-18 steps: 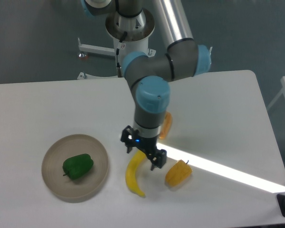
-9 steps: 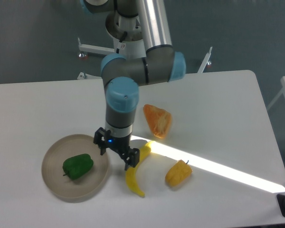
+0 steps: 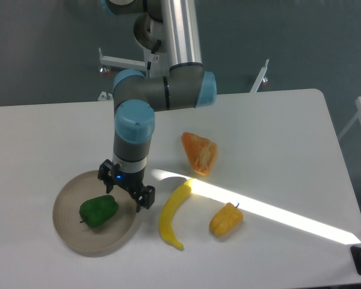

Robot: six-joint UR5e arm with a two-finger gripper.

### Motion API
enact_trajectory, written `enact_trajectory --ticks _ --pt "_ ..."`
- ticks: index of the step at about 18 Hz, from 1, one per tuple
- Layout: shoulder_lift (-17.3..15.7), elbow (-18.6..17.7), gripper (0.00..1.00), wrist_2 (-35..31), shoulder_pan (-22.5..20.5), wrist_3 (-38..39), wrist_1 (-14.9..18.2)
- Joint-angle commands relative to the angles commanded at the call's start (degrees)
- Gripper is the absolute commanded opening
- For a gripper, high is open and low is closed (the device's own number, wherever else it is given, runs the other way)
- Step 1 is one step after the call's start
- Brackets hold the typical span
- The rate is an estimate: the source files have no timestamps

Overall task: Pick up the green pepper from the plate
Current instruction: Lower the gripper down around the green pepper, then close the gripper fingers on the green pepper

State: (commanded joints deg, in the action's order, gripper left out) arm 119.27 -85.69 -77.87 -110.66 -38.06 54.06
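Glossy dark-green green pepper (image 3: 98,211), blocky

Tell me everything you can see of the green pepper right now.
The green pepper is small, blocky and rounded, with glossy dark-green skin and a short stem at its lower left end. It lies on its side inside the plate, a little left of centre, resting on the plate's floor. It looks whole. The open gripper is just above and to its right; no finger touches the pepper.
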Motion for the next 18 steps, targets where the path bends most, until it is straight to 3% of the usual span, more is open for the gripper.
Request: enact_trajectory --ticks 3,18 --pt "0.7 -0.1 1.00 0.0 1.3 -0.1 -1.9" --pt "3.2 0.7 1.00 -0.1 2.6 -0.2 -2.3"
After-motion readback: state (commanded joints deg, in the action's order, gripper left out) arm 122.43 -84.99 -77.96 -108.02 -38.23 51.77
